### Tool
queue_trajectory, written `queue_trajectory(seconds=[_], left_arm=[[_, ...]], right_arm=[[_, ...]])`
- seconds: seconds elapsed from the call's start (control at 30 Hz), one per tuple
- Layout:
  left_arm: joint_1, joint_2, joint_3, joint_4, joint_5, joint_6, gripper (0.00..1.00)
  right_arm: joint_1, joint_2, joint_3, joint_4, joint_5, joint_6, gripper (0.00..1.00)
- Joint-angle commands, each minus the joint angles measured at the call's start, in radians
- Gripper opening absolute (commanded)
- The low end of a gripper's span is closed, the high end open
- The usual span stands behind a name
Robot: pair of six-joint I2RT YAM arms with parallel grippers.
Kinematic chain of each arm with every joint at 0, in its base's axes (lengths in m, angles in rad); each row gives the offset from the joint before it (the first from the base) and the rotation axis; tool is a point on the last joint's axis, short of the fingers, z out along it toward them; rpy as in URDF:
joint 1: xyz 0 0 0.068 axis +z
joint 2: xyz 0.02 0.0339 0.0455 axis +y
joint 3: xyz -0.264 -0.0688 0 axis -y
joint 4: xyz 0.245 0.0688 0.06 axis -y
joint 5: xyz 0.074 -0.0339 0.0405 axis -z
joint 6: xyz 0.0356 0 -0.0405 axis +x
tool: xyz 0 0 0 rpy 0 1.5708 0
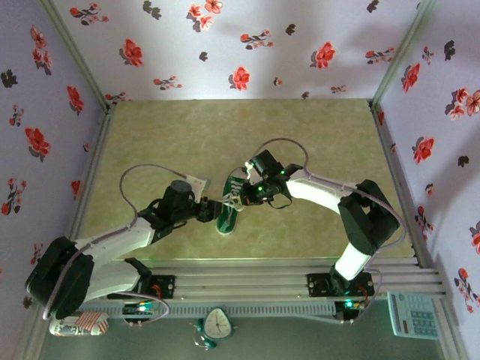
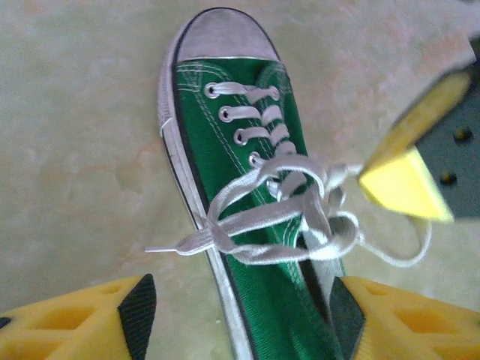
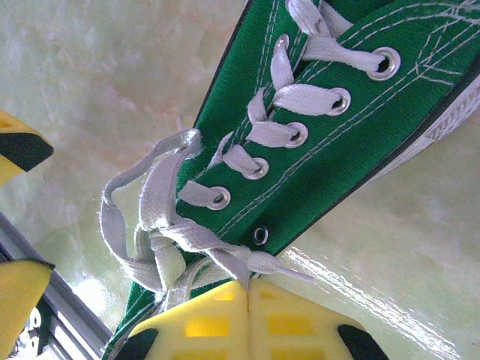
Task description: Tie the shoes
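Subject: one small dark green canvas sneaker [image 1: 228, 210] with a white rubber toe cap, resting on the pale marbled tabletop [image 1: 315, 150] near the table's middle, between my two arms. From overhead its long axis runs roughly near to far, tilted slightly. I cannot tell from that view which end is the toe.

Left gripper [image 2: 241, 307]: fingers apart, one yellow pad on each side of the sneaker's rear half, holding nothing. In the left wrist view the toe cap points straight away from these fingers, so they sit astride the long axis.

Right gripper [image 3: 247, 289]: fingers pressed together. A strand of the flat white laces [image 2: 289, 214] runs into the seam between them, so I judge them clamped on it. This gripper stands just off the sneaker's side, level with the top eyelets.

Lace condition: a slack tangle of loops over the top eyelets, not a finished bow. One free end trails off the opposite side onto the tabletop.

Assessment: the tangle lies directly ahead of my left fingers, and my right fingers hold a strand crosswise to the axis. Drawing it tight probably calls for pulling sideways, across the sneaker. The left gripper is the nearer to that free end.
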Motion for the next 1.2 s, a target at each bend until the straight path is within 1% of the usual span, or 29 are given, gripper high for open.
queue_trajectory(seconds=[0.0,0.1,0.17,0.2,0.47,0.53,0.67,0.83,0.93,1.17], left_arm=[[0.026,-0.003,0.035,0.013,0.096,0.261,0.71],[0.029,0.035,0.087,-0.059,0.172,0.372,0.72],[0.030,0.046,0.090,-0.071,0.234,0.441,0.72],[0.029,0.048,0.085,-0.068,0.243,0.470,0.72],[0.033,0.082,0.112,-0.108,0.242,0.630,0.68],[0.032,0.092,0.116,-0.093,0.243,0.663,0.67],[0.033,0.128,0.136,-0.070,0.219,0.688,0.67],[0.032,0.205,0.195,-0.107,0.225,0.717,0.67],[0.030,0.224,0.209,-0.118,0.229,0.727,0.61],[0.030,0.246,0.229,-0.140,0.237,0.730,0.43]], right_arm=[[0.004,-0.007,0.003,0.004,0.016,-0.006,0.00],[0.005,-0.010,0.004,0.004,0.017,-0.006,0.00],[0.005,-0.006,0.006,0.002,0.015,-0.008,0.00],[0.005,-0.005,0.007,0.003,0.014,-0.008,0.00],[0.005,-0.004,0.016,-0.006,0.011,-0.012,0.00],[0.005,-0.001,0.019,-0.008,0.009,-0.013,0.00],[0.005,0.003,0.026,-0.007,0.004,-0.009,0.00],[0.005,0.004,0.028,-0.009,0.004,-0.008,0.00],[0.005,0.005,0.028,-0.009,0.004,-0.009,0.00],[0.005,0.007,0.027,-0.009,0.006,-0.008,0.00]])
